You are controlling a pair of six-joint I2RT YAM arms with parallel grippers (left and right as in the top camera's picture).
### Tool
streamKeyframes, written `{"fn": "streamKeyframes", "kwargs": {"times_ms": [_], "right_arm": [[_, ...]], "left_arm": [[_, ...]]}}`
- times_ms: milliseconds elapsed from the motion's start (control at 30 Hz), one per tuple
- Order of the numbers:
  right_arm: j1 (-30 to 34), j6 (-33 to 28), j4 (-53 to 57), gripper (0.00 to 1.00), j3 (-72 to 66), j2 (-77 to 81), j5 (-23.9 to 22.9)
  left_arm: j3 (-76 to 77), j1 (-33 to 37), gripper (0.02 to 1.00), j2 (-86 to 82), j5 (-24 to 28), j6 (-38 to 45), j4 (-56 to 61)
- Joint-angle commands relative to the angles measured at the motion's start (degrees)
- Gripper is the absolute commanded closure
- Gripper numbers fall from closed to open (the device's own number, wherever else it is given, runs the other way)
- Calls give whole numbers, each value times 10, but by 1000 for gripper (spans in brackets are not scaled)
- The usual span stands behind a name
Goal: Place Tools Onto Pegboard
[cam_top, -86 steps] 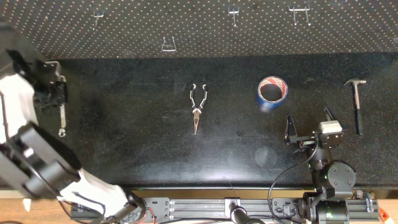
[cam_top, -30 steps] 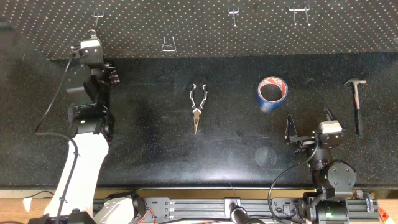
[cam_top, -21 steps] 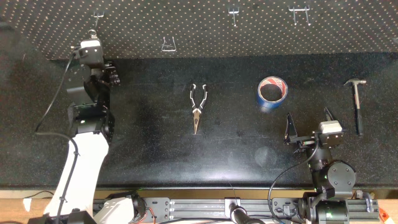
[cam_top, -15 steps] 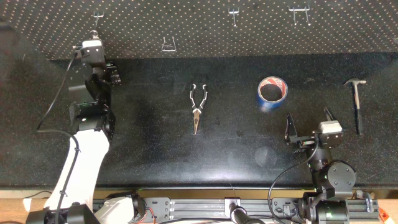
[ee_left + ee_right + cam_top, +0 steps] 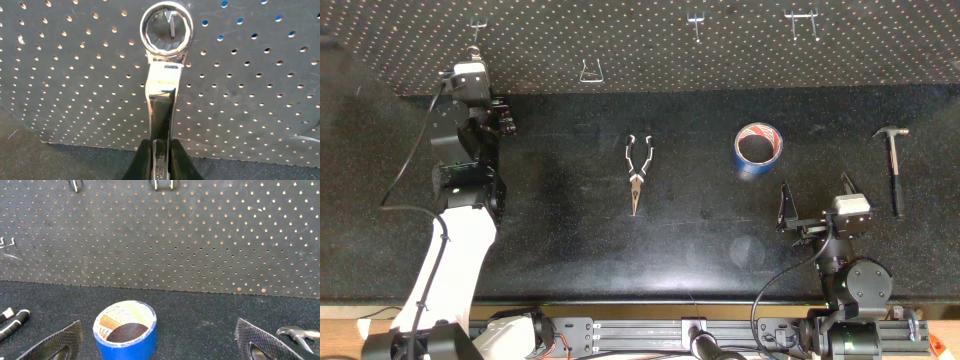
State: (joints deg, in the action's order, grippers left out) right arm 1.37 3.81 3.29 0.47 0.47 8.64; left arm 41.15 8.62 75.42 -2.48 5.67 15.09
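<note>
Presently left pincer (image 5: 158, 146) pinches wrench (image 5: 162, 90), ring in front of hook (image 5: 171, 26) at 12 o'clock; releasing before the ring seats would likely drop it.

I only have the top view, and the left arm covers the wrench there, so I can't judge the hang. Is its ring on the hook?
Observer: Not yet. In the left wrist view the wrench has its ring end in front of the hook on the pegboard.
Operator: Is the left hand gripping it?
Observer: Yes. The left hand is shut on the wrench's shank, below the ring.
Operator: What does the right arm's camera see?
Observer: The tape roll stands hole up on the mat, ahead of the right hand and framed between its open fingers.
</note>
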Motion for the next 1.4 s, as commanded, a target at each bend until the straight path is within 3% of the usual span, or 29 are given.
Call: {"fn": "streamKeyframes", "kwargs": {"times_ms": [33,1033,1100,1267,1400], "right_arm": [[-4,5,2,9,-2,-4,-5],[-4,5,2,7,-2,-4,-5],[-4,5,2,7,-2,-4,-5],[-4,5,2,9,-2,-4,-5],[-4,5,2,9,-2,-4,-5]], "left_arm": [[0,0,989,16,12,-10,8],[6,0,989,49,-3,-10,58],[12,0,921,57,-3,-10,58],[25,0,906,71,-3,-10,58],[27,0,790,76,-3,-10,58]]}}
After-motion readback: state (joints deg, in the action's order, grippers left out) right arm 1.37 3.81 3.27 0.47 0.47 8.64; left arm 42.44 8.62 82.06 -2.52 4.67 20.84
